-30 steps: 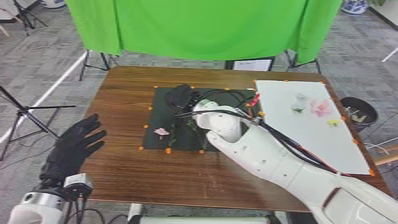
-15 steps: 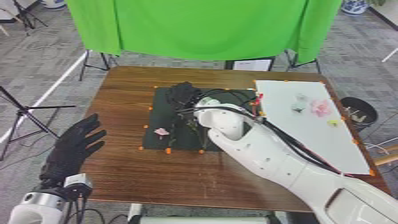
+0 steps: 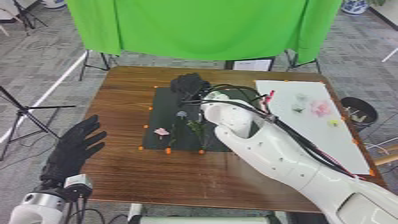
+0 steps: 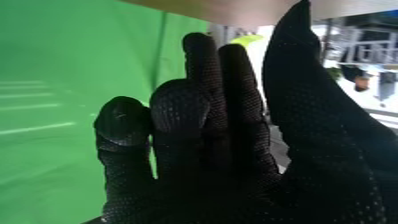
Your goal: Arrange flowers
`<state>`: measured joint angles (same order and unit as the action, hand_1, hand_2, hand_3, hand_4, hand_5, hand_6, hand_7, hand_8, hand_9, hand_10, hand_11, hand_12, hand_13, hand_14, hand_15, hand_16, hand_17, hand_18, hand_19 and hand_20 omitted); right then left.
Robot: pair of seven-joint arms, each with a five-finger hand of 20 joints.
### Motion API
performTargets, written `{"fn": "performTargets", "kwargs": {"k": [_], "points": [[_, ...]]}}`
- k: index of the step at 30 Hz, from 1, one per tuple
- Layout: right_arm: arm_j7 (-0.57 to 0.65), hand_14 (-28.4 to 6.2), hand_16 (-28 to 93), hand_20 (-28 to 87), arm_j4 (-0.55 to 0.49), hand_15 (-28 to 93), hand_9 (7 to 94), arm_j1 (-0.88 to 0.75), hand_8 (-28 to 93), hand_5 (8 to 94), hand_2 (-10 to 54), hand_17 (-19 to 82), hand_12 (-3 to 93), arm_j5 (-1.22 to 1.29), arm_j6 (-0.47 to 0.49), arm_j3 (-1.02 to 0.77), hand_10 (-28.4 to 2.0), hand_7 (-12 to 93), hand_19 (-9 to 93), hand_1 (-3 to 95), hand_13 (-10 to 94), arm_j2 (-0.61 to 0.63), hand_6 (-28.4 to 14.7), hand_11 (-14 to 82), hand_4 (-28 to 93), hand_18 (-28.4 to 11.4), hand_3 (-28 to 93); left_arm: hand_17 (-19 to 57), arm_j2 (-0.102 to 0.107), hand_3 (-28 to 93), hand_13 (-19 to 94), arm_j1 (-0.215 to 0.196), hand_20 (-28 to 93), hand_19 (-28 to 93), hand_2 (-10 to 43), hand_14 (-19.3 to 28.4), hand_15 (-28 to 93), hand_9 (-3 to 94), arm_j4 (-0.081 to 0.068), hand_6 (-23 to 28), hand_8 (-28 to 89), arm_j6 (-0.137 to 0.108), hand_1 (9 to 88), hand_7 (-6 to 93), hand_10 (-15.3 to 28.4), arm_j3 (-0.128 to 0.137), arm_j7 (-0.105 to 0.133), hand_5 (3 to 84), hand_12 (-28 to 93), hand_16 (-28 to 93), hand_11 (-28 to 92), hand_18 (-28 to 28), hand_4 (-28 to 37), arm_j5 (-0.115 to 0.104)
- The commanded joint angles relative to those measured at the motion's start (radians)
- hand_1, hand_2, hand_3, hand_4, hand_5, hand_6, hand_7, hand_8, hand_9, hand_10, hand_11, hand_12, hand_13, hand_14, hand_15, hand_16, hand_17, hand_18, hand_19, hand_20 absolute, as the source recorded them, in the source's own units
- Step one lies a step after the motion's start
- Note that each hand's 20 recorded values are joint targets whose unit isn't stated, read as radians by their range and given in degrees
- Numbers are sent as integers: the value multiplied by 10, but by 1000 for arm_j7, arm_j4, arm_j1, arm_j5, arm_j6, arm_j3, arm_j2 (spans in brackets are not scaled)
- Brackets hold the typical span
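Observation:
My right hand (image 3: 189,85) is over the back edge of the dark mat (image 3: 160,112), holding nothing visible. In the right wrist view this right hand (image 4: 209,165) has loosely extended fingers, the thumb apart from them. On the mat lie a pink flower (image 3: 161,131), a small bluish flower (image 3: 182,114) and a green leafy stem (image 3: 197,132); my right forearm hides the mat's right part. A larger pink flower (image 3: 320,107), a pale flower (image 3: 299,106) and a yellow one (image 3: 334,122) lie on the white board (image 3: 324,145). My left hand (image 3: 67,155) is open by the table's left edge.
The brown table (image 3: 240,185) carries orange markers around the mat and board. Dark cables run along my right arm. A black bin (image 3: 358,109) stands off the table's right edge, and a green cloth (image 3: 195,30) hangs behind the table.
My right hand has moved toward the back of the table and slightly right, lifting away from the mat. The bluish flower and green stem are now uncovered. The left hand has kept still.

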<state>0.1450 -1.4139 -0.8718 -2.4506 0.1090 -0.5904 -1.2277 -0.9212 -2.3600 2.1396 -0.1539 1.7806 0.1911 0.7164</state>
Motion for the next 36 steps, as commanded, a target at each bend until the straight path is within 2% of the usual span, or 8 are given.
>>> {"fn": "performTargets", "kwargs": {"k": [1, 4, 10, 14, 20, 24, 30, 36], "points": [[120, -69, 293, 558, -115, 820, 544, -66, -167, 445, -93, 324, 229, 76, 14, -115, -103, 364, 910, 320, 618, 238, -9, 266, -279, -190, 915, -91, -15, 737, 180, -33, 97, 407, -25, 148, 314, 211, 0, 31, -111, 15, 257, 218, 106, 21, -25, 296, 175, 10, 216, 229, -277, -1], [107, -71, 287, 558, -105, 821, 551, -85, -168, 450, -94, 323, 227, 93, -10, -131, -103, 362, 908, 324, 615, 259, -10, 266, -281, -188, 910, -91, -25, 729, 183, -52, 96, 409, -20, 151, 315, 216, 7, 33, -109, 10, 259, 214, 109, 32, -25, 297, 174, 8, 214, 232, -271, -1], [58, -71, 279, 556, -83, 819, 585, -75, -171, 487, -95, 330, 227, 64, -69, -90, -79, 356, 907, 360, 626, 221, 2, 275, -281, -188, 904, -91, -16, 723, 184, -23, 93, 411, -19, 154, 315, 218, -6, 34, -106, 28, 260, 210, 109, 15, -36, 300, 175, 6, 211, 232, -262, -1], [108, -64, 282, 555, -109, 814, 627, -70, -182, 525, -95, 334, 219, -11, -22, -74, -69, 368, 906, 375, 640, 222, 20, 260, -282, -188, 899, -91, -9, 723, 183, -3, 91, 412, -19, 153, 314, 216, -12, 35, -105, 37, 260, 209, 108, 0, -42, 299, 177, 6, 212, 232, -260, 2], [170, -66, 291, 559, -186, 815, 587, -115, -174, 495, -95, 327, 230, 17, 6, -139, -86, 364, 903, 335, 626, 329, 3, 261, -283, -189, 903, -91, -15, 726, 183, -22, 90, 412, -21, 153, 315, 216, -6, 35, -105, 29, 258, 209, 109, 10, -39, 298, 178, 7, 212, 232, -262, 0], [201, -69, 288, 561, -291, 820, 559, -211, -169, 478, -95, 321, 229, 31, 26, -246, -90, 360, 902, 322, 614, 434, -5, 263, -283, -189, 902, -92, -23, 722, 183, -34, 89, 412, -19, 154, 316, 218, -2, 35, -105, 28, 261, 209, 111, 16, -34, 299, 177, 7, 211, 233, -262, 1], [253, -78, 280, 563, -454, 826, 521, -473, -162, 441, -95, 306, 225, 59, 73, -505, -106, 350, 896, 302, 583, 573, -18, 252, -283, -192, 894, -92, -30, 714, 185, -36, 89, 414, -14, 156, 316, 219, 1, 36, -104, 27, 263, 209, 112, 19, -30, 299, 177, 7, 211, 234, -260, 3], [314, -84, 271, 566, -503, 825, 473, -675, -147, 399, -95, 294, 224, 81, 126, -703, -122, 330, 887, 284, 557, 614, -38, 238, -283, -197, 892, -93, -40, 709, 185, -51, 88, 416, -12, 158, 318, 220, 6, 37, -103, 22, 265, 206, 112, 25, -33, 299, 177, 6, 209, 235, -255, 2]]}}
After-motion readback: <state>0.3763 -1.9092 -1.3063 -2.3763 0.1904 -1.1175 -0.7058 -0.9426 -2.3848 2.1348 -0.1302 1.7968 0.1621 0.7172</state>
